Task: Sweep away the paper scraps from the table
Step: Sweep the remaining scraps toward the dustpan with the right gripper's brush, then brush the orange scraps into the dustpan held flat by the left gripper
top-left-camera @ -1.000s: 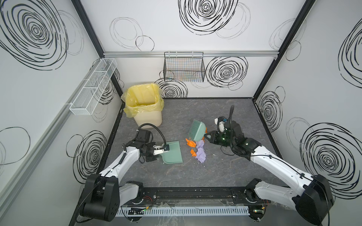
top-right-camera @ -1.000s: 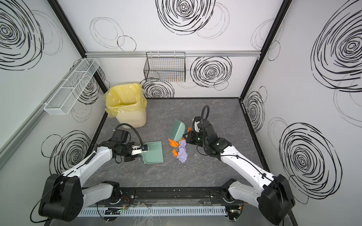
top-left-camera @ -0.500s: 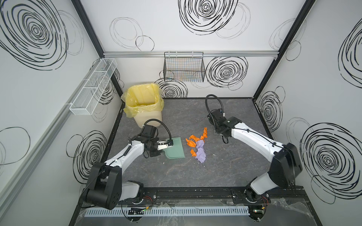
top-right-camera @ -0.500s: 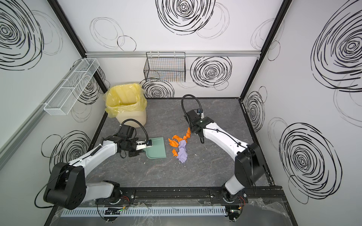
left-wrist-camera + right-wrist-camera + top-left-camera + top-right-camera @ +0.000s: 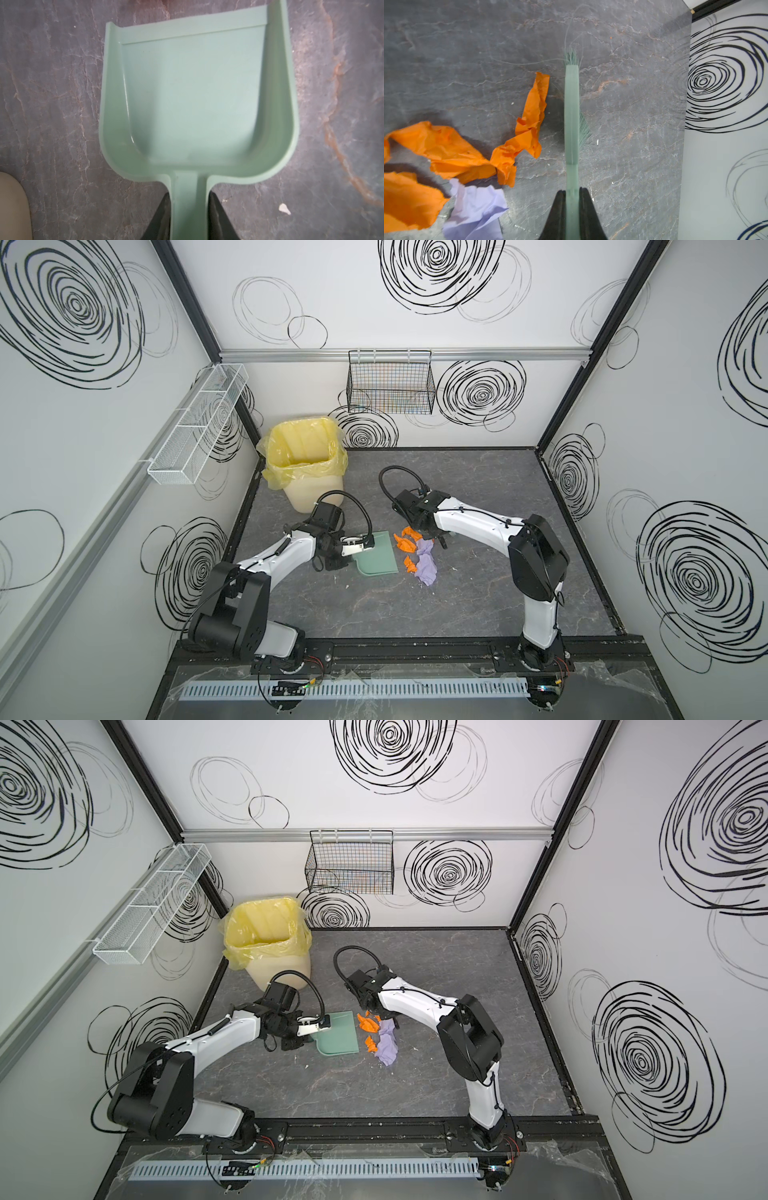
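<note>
Right wrist view, and only this one, gives me the brush (image 5: 571, 116): a mint-green handle seen edge-on, bristles fanning out past one side over the surface (image 5: 633, 99). The right tool (image 5: 572, 190) is clamped on that handle, its black fingers (image 5: 557, 216) pressed to both sides. The paper scraps (image 5: 527, 118) lie just beside the brush: crumpled orange pieces with a lavender wad next to them. In both top views the right arm covers the brush, so I cannot make it out there.

Left wrist view alone shows the dustpan (image 5: 197, 93) close up. The left tool (image 5: 188, 196) grips its narrow handle, one finger tight against each side. A white crumb (image 5: 284, 208) sits on the surface near the pan, and a cream corner of the bin (image 5: 12, 207) shows at the frame edge.

Both top views give the layout. The surface is dark grey with pale veins, boxed in by white walls (image 5: 457, 294) with black swirls. The bin with its yellow liner (image 5: 303, 452) stands in the far left corner. A black wire basket (image 5: 390, 385) hangs on the back wall, a white mesh rack (image 5: 199, 423) on the left wall. The scraps (image 5: 426, 566) cluster mid-surface, just beside the dustpan's open lip, between pan and right arm, all lying on the surface.
</note>
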`<state>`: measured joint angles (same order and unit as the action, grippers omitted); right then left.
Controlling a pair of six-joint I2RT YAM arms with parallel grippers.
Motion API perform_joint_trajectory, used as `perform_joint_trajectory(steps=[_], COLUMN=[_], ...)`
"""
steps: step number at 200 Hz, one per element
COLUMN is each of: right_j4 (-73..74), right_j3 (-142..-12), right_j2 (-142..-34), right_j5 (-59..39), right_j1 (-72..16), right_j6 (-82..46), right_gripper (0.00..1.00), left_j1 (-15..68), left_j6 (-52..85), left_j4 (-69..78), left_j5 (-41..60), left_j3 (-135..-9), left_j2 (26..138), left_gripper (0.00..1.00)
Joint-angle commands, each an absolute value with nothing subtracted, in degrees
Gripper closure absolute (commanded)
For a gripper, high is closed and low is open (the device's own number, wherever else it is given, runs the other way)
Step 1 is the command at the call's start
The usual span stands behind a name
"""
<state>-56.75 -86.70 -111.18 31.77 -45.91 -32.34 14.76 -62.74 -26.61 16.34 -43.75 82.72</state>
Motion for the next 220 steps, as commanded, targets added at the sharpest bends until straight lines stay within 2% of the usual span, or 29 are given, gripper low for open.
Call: perform_joint_trajectory(steps=[1,50,109,220], right_j4=[-59.9,-55.8,-52.5,-45.9], right_j3=[-88.0,-86.2,-86.1,-86.1], right_j2=[-111.5,-108.7,-105.8,-99.0], right_j5=[29.0,19.3,12.4,7.7], right_j1=[-47.4,-51.6,-56.4,-58.8], right_j6=[-33.0,-31.6,-32.7,-36.0], right_gripper=[1.0,1.0,1.0,1.0], left_j1=[15.4,15.8,16.5,18.0], left_j6=[-61.8,-61.3,-60.5,-59.1], left_j4=[-25.1,-24.2,-23.3,-22.0], left_j5=[16.1,16.2,16.0,16.6], left_j3=[-44.9,-44.8,-44.8,-43.7], left_j2=[83.9,84.7,85.4,86.2], left_gripper=[1.0,1.0,1.0,1.0])
